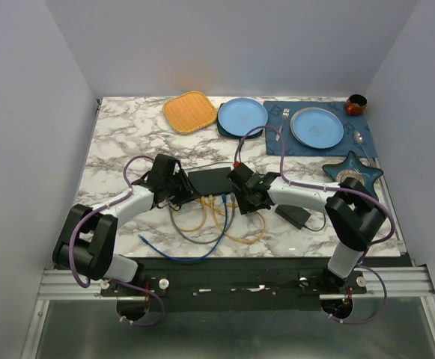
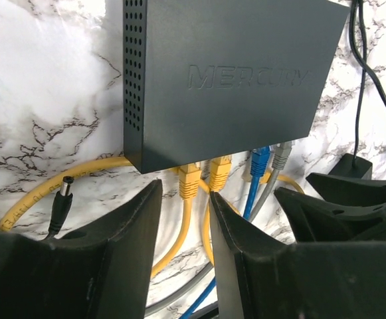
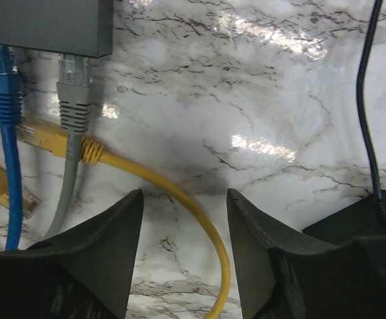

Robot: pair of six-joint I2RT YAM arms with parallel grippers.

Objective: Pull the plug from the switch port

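So, step in hand: we judged it the approach to a plug, with none gripped yet.
Switch: the flat matte-black rectangular switch box [image 1: 210,181] lay mid-table on the white marble tabletop [image 1: 120,142], between the two grippers, its port edge facing the arm bases.
Left claw: the left gripper [image 2: 185,199] stood partly spread and empty, just in front of the ports, with a yellow cable passing between its fingers untouched.
Right claw: the right gripper [image 3: 185,199] stood wide and held nothing, with a loop of yellow cable lying between its fingers.
Which plug: we could not tell which one was meant.
Doing it well: we would close on the plug's moulded body, not on the cable. We would press the latch tab if there was one, then draw straight back along the port's line. The other gripper should pin the switch, which looked light enough to slide.
Risk: the neighbouring plugs sat close together, so a wide claw could snag two.
Seated plugs: four, namely two yellow moulded plugs [image 2: 189,181], one blue plug [image 2: 260,161] and one grey plug [image 2: 282,154].
Loose ends: one black barrel power plug [image 2: 62,198], and at least one yellow connector lying just beside the grey cable.
Others: one black power brick [image 1: 296,217] and two round blue plates [image 1: 242,116].
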